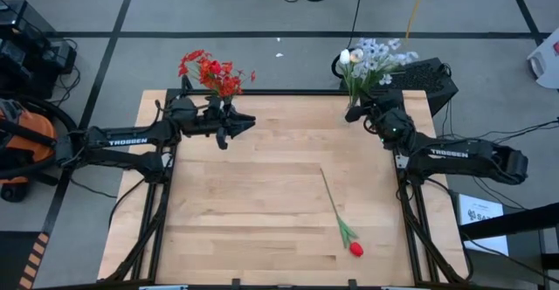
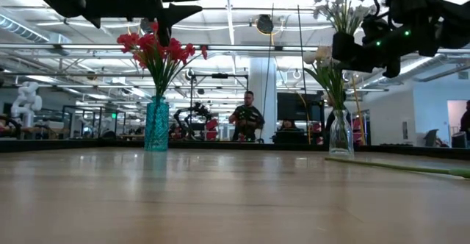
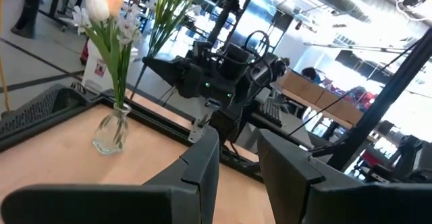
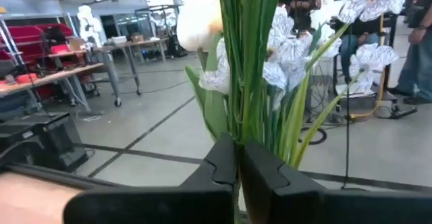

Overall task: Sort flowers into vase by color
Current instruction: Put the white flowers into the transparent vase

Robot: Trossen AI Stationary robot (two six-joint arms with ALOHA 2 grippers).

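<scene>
A blue vase [image 2: 156, 125] with red flowers [image 1: 214, 73] stands at the table's far left edge. A clear glass vase [image 2: 340, 134] with cream-white tulips and pale sprays [image 1: 371, 58] stands at the far right. One red tulip [image 1: 356, 249] lies flat on the wood near the front right, its stem [image 1: 332, 203] running toward the far side. My left gripper [image 1: 249, 121] hovers open and empty just in front of the red bunch, pointing level toward the table's right. My right gripper [image 1: 351, 113] is shut, level, close to the white bunch's green stems [image 4: 246, 62]. My right gripper's shut fingertips [image 4: 226, 163] stand close in front of the green stems of the white bunch, above the glass vase. A green stem shows between the fingers. Whether the tips hold it, I cannot tell.
The middle of the wooden table [image 1: 253, 203] is bare wood. Beyond the far right edge sits a black case [image 1: 428, 79]. An orange machine [image 1: 17, 141] stands off the left side. People sit in the room behind [image 2: 248, 115].
</scene>
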